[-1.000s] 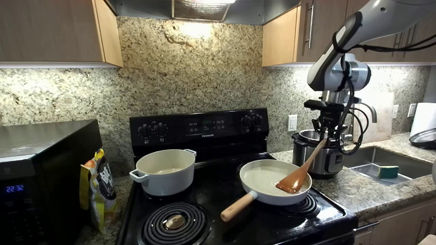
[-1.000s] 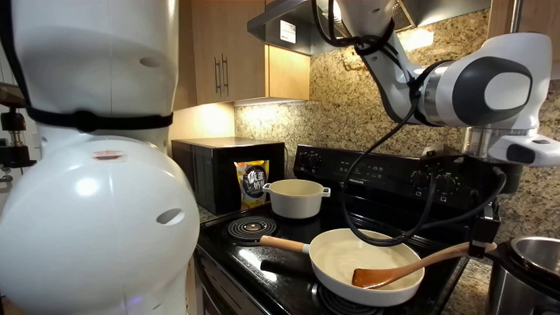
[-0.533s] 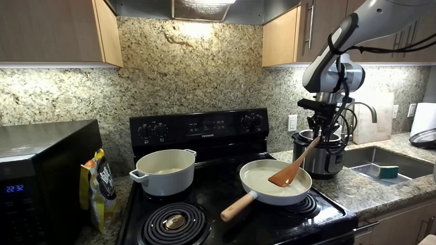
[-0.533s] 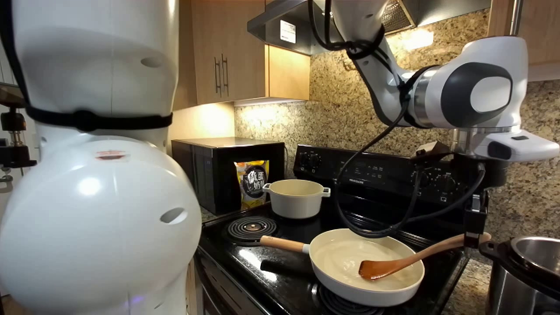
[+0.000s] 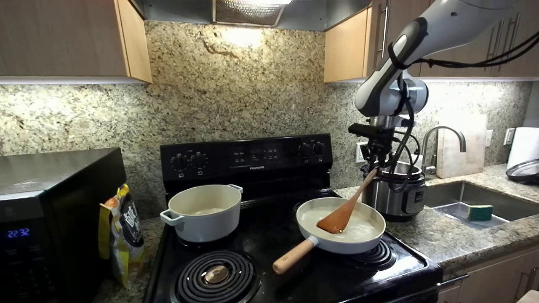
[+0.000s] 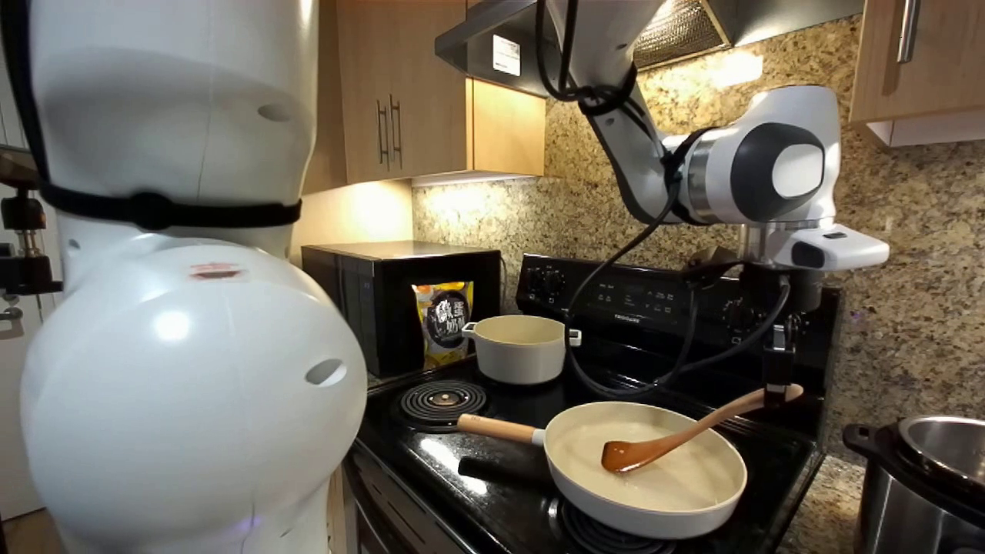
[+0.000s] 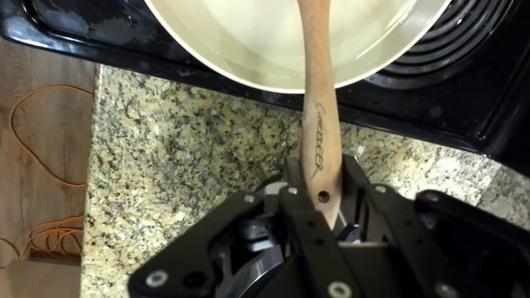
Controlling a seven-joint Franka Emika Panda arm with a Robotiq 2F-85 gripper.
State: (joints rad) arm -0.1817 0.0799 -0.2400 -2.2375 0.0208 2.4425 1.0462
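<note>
Snugly, the gripper [image 7: 322, 166] clasps a smooth, flared wooden spatula [image 5: 346, 208].

Bag [image 6: 445, 323] beside the microwave [image 6: 338, 315]; apparently a sponge [image 5: 480, 213] in the sink [image 5: 509, 205].

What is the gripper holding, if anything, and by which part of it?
A wooden spatula. The gripper is closed on the far end of its handle, near the hole.

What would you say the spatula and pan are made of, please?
The spatula looks wooden: faint grain, matte handle, glossy, perhaps wet, blade. The pan is probably coated metal: smooth and shiny cream inside, though no bare metal shows.
</note>
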